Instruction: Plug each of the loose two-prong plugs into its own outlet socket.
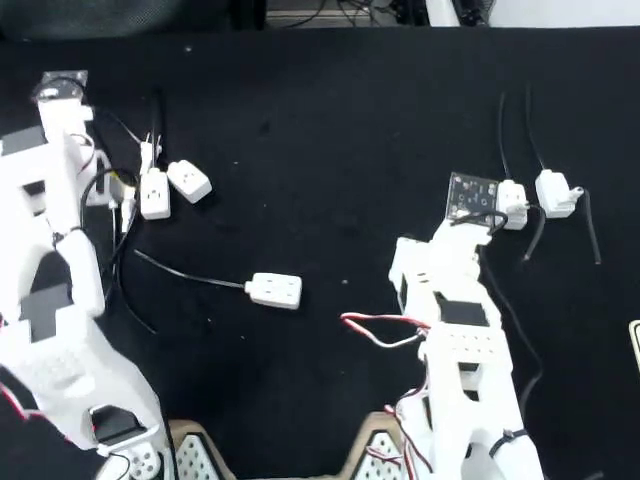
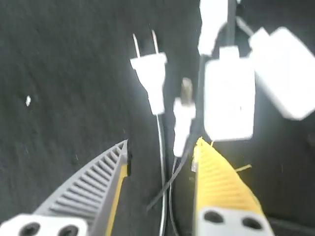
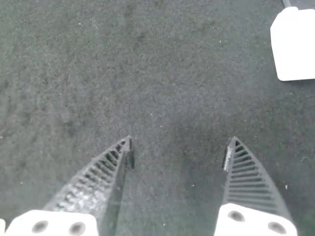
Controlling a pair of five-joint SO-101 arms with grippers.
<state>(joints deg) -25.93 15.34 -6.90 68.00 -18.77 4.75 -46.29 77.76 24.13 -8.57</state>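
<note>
Starting from the black tabletop (image 1: 330, 130), we judge the task barely begun, with the first pickup still to come and nothing gripped. The left claw (image 2: 162, 143) hangs partly open and empty over the far-left cluster, its jaws straddling two cords. The right claw (image 3: 179, 141) is spread wider, also empty, above bare tabletop with a white block (image 3: 295, 44) off to one side. A socket block (image 2: 229, 98) lies near the loose two-prong plug (image 2: 148, 73), which rests flat with its prongs pointing away from the left claw. A second plug (image 2: 183, 115) seems to lie between them, though blur leaves us unsure. The next move, we think, calls for lowering onto the plug's body and closing clear of the cords.
</note>
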